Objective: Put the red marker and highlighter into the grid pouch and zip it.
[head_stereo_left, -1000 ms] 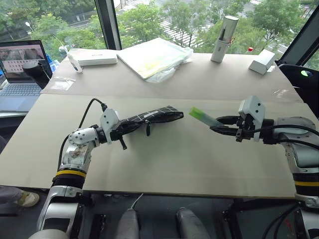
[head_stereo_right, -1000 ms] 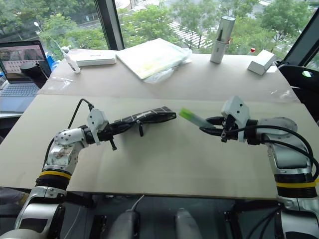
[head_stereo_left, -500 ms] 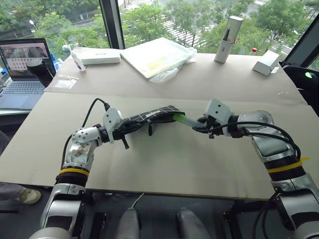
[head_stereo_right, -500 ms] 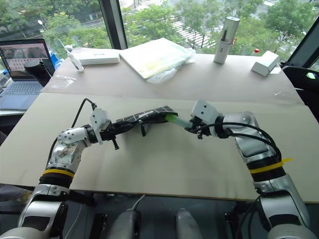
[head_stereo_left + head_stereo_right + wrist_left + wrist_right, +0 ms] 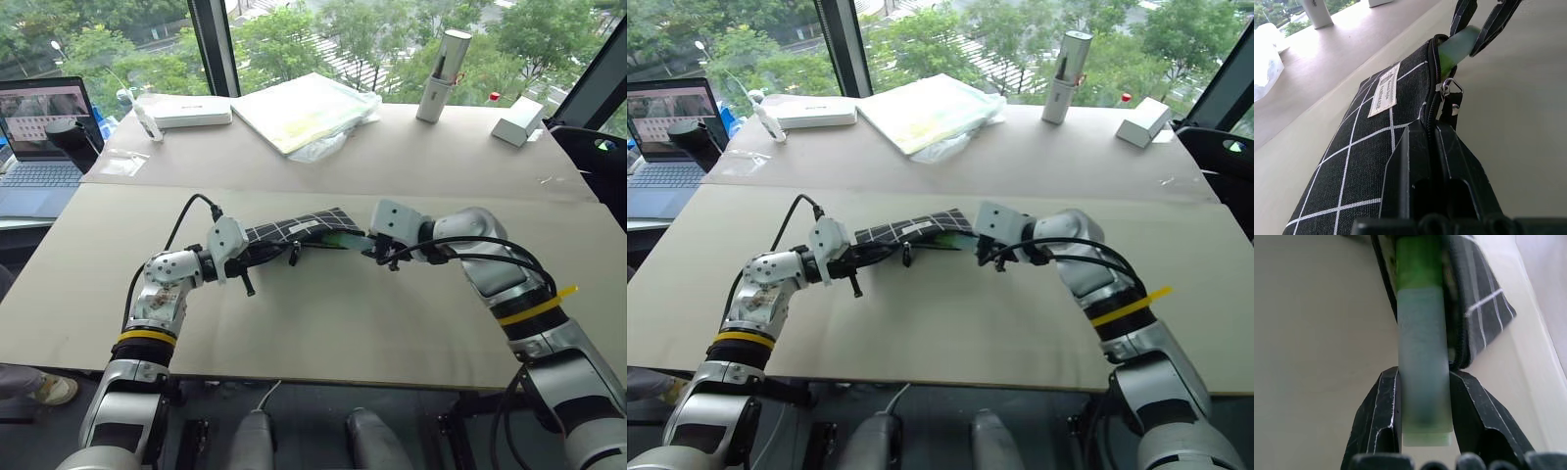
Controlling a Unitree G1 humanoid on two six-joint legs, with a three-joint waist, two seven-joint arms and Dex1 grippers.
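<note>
The grid pouch [image 5: 294, 230], black with white lines and a small white label, is held up above the middle of the table. My left gripper [image 5: 245, 259] is shut on its near end, the fingers [image 5: 1415, 156] clamping the fabric along the zipper. The zipper stands open at the far end. My right gripper [image 5: 369, 245] is shut on the highlighter [image 5: 1420, 362], a pale green barrel. Its bright green end [image 5: 1418, 262] is pushed into the pouch's open mouth. The red marker is out of view.
A laptop [image 5: 44, 137] sits off the table's left edge. At the back lie a flat white box [image 5: 191, 111], a plastic-wrapped booklet [image 5: 304, 108], a tall white cylinder [image 5: 438, 61] and a small white box [image 5: 516, 121].
My right gripper has carried the highlighter leftward to the pouch, and its green end now sits in the open mouth. The left gripper and pouch have stayed put.
</note>
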